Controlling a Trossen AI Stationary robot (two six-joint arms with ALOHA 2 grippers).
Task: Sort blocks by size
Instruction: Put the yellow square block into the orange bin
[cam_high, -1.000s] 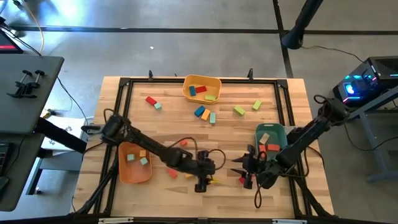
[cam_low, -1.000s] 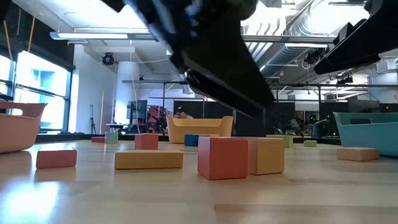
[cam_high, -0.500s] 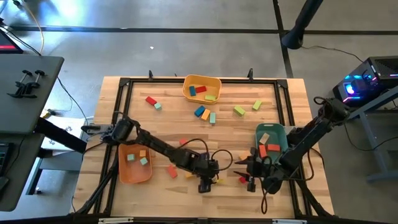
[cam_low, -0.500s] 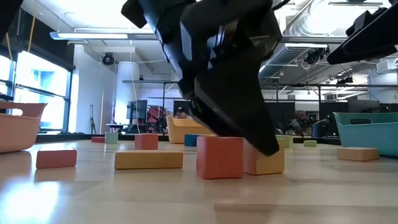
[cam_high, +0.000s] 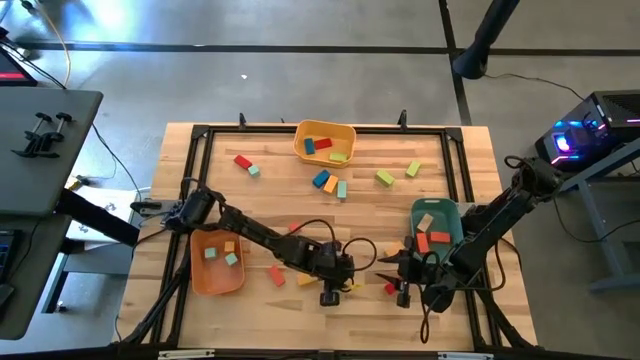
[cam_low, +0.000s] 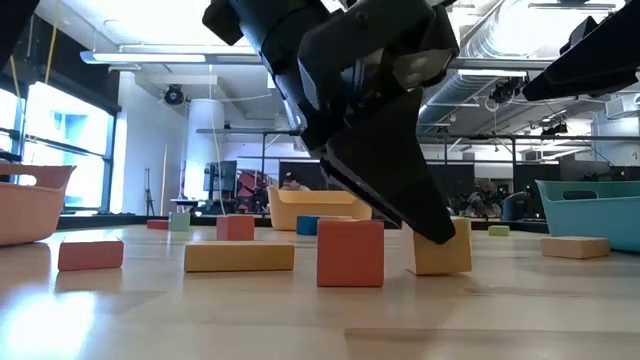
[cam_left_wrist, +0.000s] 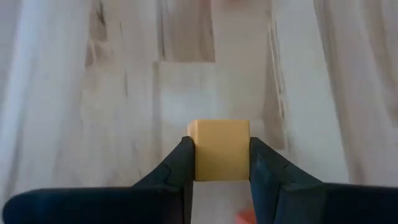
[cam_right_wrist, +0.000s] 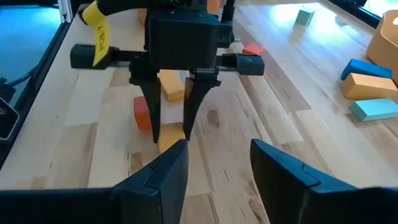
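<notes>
My left gripper (cam_high: 338, 290) stands near the table's near edge, shut on a small tan cube (cam_left_wrist: 219, 149), which also shows in the low view (cam_low: 442, 250). A red cube (cam_low: 350, 253) stands just beside it, with a small gap between them. A long orange block (cam_low: 240, 257) and a red block (cam_low: 90, 255) lie farther toward the left. My right gripper (cam_right_wrist: 217, 168) hovers open a short way to the right (cam_high: 385, 265), pointing at the left gripper (cam_right_wrist: 171, 118) and touching nothing. My left gripper pinches the tan cube by two opposite side faces (cam_left_wrist: 194, 155) between its two fingers (cam_left_wrist: 180, 165). The fingers come from above, slanting down. The cube sits upright between the fingertips (cam_right_wrist: 169, 134); whether its base is on the table or just off it, I cannot tell.
An orange bin (cam_high: 200, 275) stands at the near left, a yellow bin (cam_high: 345, 132) at the far middle, and a teal bin (cam_high: 450, 208) at the right, each with blocks inside. Loose blocks lie near the far edge (cam_high: 330, 183). A red block (cam_high: 392, 290) lies by the right gripper.
My left gripper has come down from above the red and tan cubes and taken hold of the tan cube. The tan cube, which touched the red cube, now stands a little apart from it. My right arm has shifted slightly toward the near edge.
</notes>
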